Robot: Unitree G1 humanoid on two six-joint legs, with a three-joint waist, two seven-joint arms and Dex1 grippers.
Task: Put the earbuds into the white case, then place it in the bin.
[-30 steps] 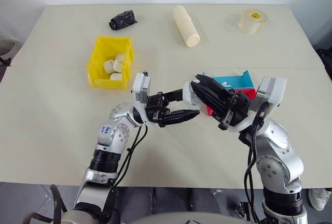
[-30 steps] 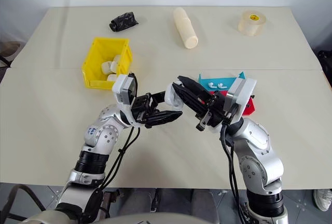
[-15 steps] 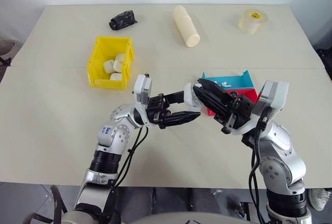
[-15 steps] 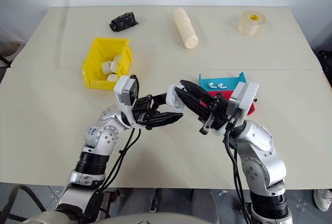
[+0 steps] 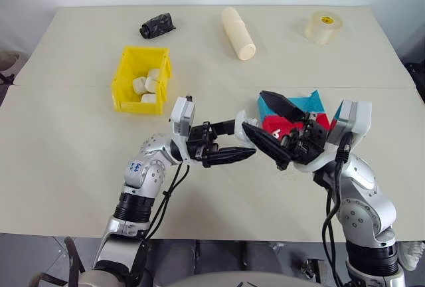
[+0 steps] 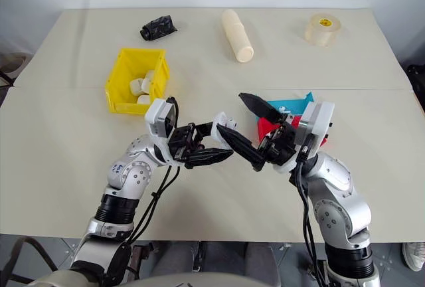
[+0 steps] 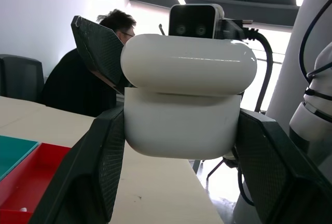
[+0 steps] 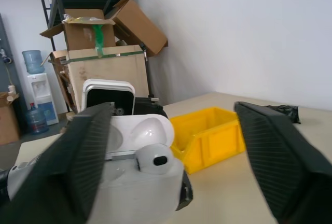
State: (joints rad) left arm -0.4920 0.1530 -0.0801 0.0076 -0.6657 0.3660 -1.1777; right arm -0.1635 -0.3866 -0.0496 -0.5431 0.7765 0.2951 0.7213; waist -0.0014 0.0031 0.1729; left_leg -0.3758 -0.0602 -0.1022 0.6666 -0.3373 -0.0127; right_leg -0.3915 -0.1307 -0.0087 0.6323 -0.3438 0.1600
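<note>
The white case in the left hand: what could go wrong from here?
1. The white case is pinched only at its lower half by the left hand, in the air above the table; if it slips, it falls short of the yellow bin.
2. Its lid is open, with an earbud visible in it; a tilt could spill it.
3. The right hand, open, is very near; it could knock the case.

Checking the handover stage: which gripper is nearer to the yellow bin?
Left. The left gripper, shut on the white case, sits just right of the yellow bin; the right gripper, open beside the case, is farther right.
</note>
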